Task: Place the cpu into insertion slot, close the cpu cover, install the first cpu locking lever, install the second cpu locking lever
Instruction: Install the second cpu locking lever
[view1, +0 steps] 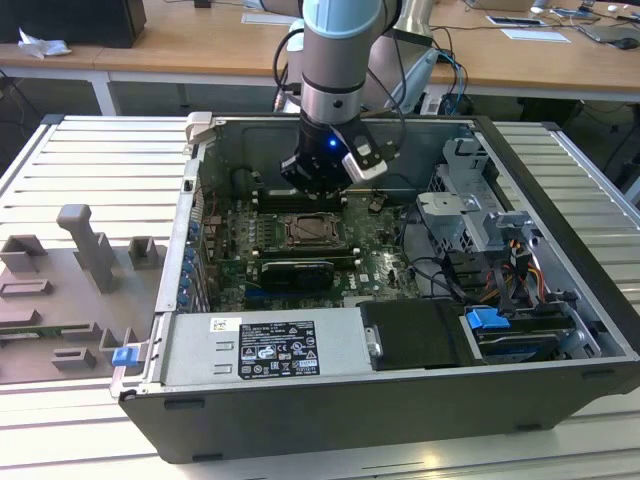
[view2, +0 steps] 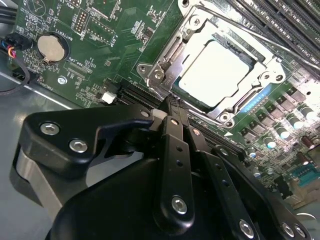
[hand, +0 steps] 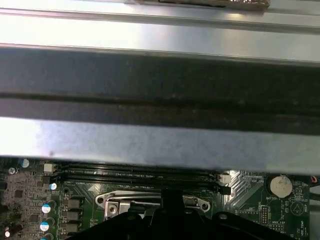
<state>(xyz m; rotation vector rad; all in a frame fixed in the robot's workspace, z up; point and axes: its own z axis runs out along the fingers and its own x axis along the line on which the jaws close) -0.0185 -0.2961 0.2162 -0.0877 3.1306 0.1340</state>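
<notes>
In the exterior view, the end effector (view1: 322, 183) is hanging low inside the open computer case (view1: 560, 300), just behind the insertion slot (view1: 316, 231), placing it right at the socket hardware.

In the second wrist view, the cpu (view2: 216, 71) is sitting in the slot with the cpu cover (view2: 170, 55) lying flat around it, framing its metal top. The end effector's fingers (view2: 172, 117) are drawn narrow together, gripping nothing, tips at the frame's edge, seemingly working a lever there.

In the first wrist view, the case wall (hand: 160, 90) is looming close over the memory slots (hand: 135, 174).
</notes>
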